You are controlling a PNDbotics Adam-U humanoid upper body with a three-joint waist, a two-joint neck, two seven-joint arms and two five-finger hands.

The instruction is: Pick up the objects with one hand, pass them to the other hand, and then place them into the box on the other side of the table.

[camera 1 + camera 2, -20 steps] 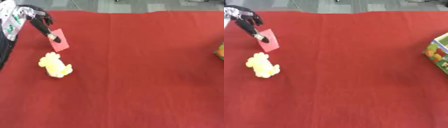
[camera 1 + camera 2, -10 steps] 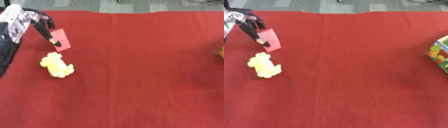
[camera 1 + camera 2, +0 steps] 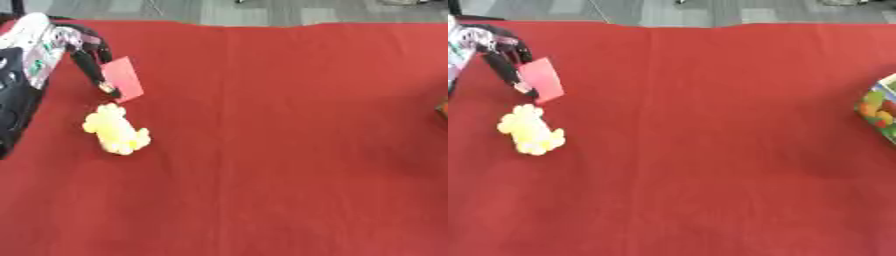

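Note:
A thick pink-red block (image 3: 122,79) hangs tilted above the red tablecloth (image 3: 280,140) at the far left, pinched by my left hand (image 3: 85,56), whose black fingers curl down onto the block's left edge. Just below it a yellow plush toy (image 3: 115,131) lies on the cloth, apart from the hand. At the right edge stands a colourful box (image 3: 878,113), only partly in view. My right hand shows in neither view.
My left arm, black with a white shell (image 3: 26,60), fills the upper left corner. Grey floor (image 3: 262,10) runs beyond the table's far edge.
My left hand has come down a little, while the block has hardly moved. The view itself has drifted, so the box sits nearer the right edge. The yellow toy has stayed put.

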